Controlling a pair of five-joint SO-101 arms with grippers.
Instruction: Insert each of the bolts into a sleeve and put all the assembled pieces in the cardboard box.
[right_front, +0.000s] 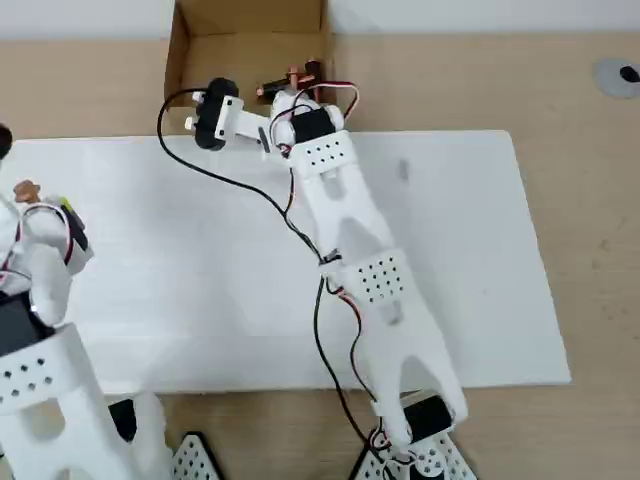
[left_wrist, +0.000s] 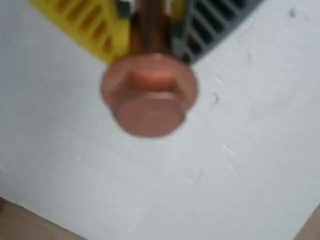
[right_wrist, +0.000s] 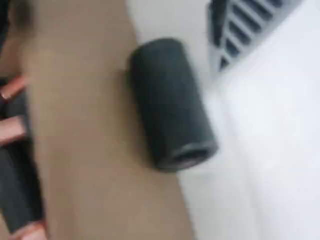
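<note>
Nearest, at the left edge of the board (right_front: 450, 250), the left gripper (right_front: 32, 200) is clamped on the shank of a copper bolt (left_wrist: 149, 97). The yellow and grey fingers (left_wrist: 85, 25) press the shank from either side. The bolt's long axis runs in line with those fingers. Its flanged hex head is the free end, pointing away from the gripper with bare board behind it. In the high view the head shows as a small copper cap at the gripper's tip, above the board's left edge. The right arm (right_front: 350, 230) lies stretched across the middle of the board, a black cable (right_front: 240, 180) trailing beside it. The right gripper (right_front: 207, 118) sits at the board's far edge. A black sleeve (right_wrist: 170, 102) is there, straddling the line where the board meets cardboard. It is a plain, unmarked cylinder; one open end faces the right wrist camera and its long axis runs close to that line. Whether the right gripper grips the sleeve or stands off it cannot be told. Just beyond the board's far edge stands the open cardboard box (right_front: 180, 70). Inside it lie assembled pieces (right_front: 297, 77), dark sleeves with copper bolt ends showing, their long axes pointing different ways. Board and box rest on a wooden table (right_front: 580, 200).
</note>
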